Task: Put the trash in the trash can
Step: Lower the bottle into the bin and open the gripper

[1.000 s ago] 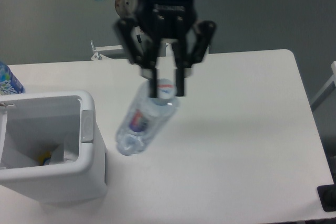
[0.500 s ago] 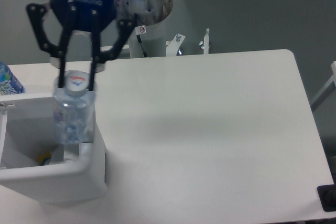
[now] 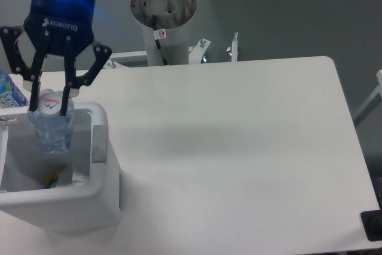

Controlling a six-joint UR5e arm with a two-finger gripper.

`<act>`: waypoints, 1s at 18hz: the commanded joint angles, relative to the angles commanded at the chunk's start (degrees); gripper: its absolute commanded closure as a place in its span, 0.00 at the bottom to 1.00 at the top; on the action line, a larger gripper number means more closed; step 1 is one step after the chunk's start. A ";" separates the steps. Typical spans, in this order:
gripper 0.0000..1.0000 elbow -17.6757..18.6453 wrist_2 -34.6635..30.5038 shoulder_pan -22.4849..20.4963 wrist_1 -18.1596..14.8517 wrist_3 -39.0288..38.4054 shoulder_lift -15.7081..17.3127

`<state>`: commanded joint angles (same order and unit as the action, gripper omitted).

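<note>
Bottle (image 3: 52, 128) is held by its cap, gripper (image 3: 50, 109) clamped on it, hanging directly below over the bin (image 3: 98, 147); release is left to be done.

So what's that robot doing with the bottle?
The robot's black two-finger gripper has its jaws shut on the cap end of a crushed clear plastic bottle. It holds the bottle upright above the opening of the white rectangular plastic trash can at the table's left edge. The bottle hasn't been let go yet. Something small and yellowish already lies in the bottom of the can. Another bottle with a blue label stands behind it.
</note>
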<state>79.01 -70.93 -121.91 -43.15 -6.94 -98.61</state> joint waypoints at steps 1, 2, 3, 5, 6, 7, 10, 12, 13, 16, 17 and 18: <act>0.74 0.53 -0.09 0.35 0.00 0.26 -0.18; 0.74 0.88 -0.09 0.44 0.00 0.26 -0.44; 0.74 1.14 -0.09 0.53 0.00 0.35 -0.97; 0.74 2.19 -0.09 0.97 0.00 0.35 -1.41; 0.74 2.98 -0.09 1.23 0.00 0.53 -1.59; 0.74 3.51 -0.09 1.49 0.09 0.88 -2.02; 0.74 3.87 -0.09 1.93 0.09 1.84 -3.25; 0.74 3.96 -0.26 2.02 0.17 2.37 -4.22; 0.74 4.05 -0.26 2.37 0.18 2.81 -4.66; 0.74 5.36 -0.35 2.90 0.26 3.16 -5.02; 0.74 6.06 -0.35 3.16 0.26 3.16 -4.84; 0.73 6.15 -0.35 3.43 0.26 3.25 -4.75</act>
<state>85.17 -71.28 -118.48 -42.89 -3.69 -103.36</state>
